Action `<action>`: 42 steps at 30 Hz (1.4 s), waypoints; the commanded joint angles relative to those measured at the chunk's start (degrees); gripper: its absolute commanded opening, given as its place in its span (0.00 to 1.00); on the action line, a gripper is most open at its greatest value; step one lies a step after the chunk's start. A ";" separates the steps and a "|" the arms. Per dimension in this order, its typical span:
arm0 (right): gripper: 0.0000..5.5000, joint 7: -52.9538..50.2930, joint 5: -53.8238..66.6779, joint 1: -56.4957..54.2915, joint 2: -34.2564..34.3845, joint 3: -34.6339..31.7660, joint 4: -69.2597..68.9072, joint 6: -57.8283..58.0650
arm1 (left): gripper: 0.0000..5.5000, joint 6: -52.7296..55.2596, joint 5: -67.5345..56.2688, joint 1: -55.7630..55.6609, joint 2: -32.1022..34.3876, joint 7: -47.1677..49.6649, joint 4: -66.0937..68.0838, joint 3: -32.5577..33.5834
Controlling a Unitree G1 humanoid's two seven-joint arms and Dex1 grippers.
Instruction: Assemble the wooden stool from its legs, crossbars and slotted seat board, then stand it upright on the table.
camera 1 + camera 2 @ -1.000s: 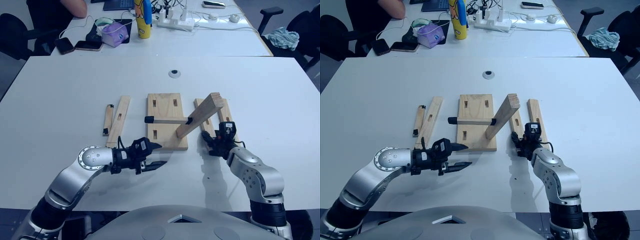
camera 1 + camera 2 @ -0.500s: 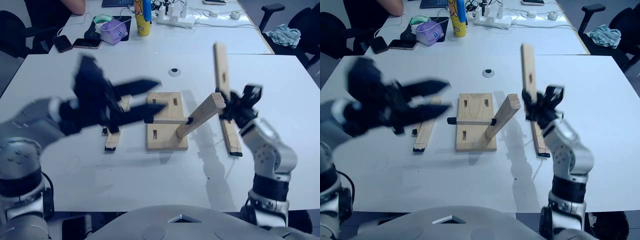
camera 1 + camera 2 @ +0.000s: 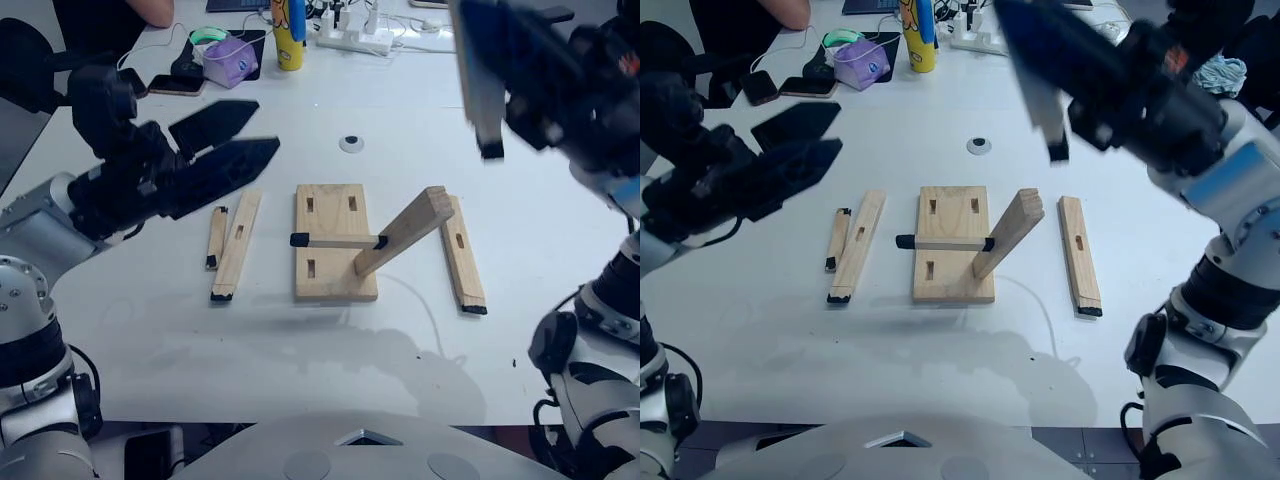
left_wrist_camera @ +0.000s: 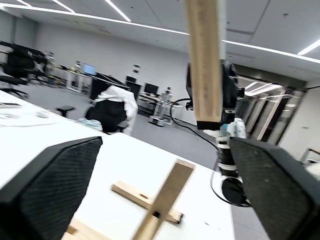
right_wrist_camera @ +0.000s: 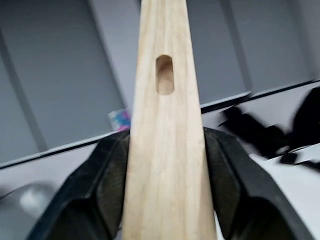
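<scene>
Both arms had risen off the desk [image 3: 150, 330] since a second earlier: the right hand [image 3: 1085, 100] had carried one leg [image 5: 164, 130] up from the pair lying right of the seat board [image 3: 330, 205] and now held it high above the desk, clenched on its two narrow edges, while the left hand [image 3: 228, 142] had swung up to the left side and hung there spread wide, grasping nothing. The lifted leg's black-capped end pointed downward, and its slot sat clear beyond the fingers. On the desk the board lay flat with a tilted leg [image 3: 405, 230] standing from one of its slots and a crossbar [image 3: 335, 241] fixed in that leg above it; a spare leg [image 3: 463, 255] rested just right of the board, and another leg [image 3: 238, 243] with a short crossbar [image 3: 216, 237] beside it lay to the left. The wood looked stiff, light and hard, unlikely to bend or bruise, yet its smooth faces could slip or twist in a two-finger pinch. A hold near mid-length, off the slot and both ends, probably suited it best, leaving the black-capped end free for seating.
</scene>
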 commanded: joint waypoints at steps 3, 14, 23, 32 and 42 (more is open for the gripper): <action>0.38 -4.94 5.27 10.66 -3.04 6.90 -7.97 -1.71 | 0.90 1.51 -4.16 5.26 2.25 -1.23 -2.56 0.99; 0.38 3.96 -2.32 27.40 -6.47 9.53 -11.04 -3.06 | 0.90 1.75 -8.10 6.05 4.56 -1.29 -2.03 0.20; 0.38 12.07 -7.79 26.03 -7.60 12.11 -10.01 -3.71 | 0.90 3.15 -7.12 4.50 4.43 -1.74 -0.57 -5.00; 0.38 14.06 -10.24 26.77 -7.32 13.45 -10.05 -4.76 | 0.84 4.27 -5.80 3.52 4.91 -2.89 -0.01 -7.41; 0.38 16.19 -13.45 28.75 -6.99 15.01 -10.07 -5.46 | 0.60 4.89 -6.29 2.73 4.83 -3.30 -0.24 -8.20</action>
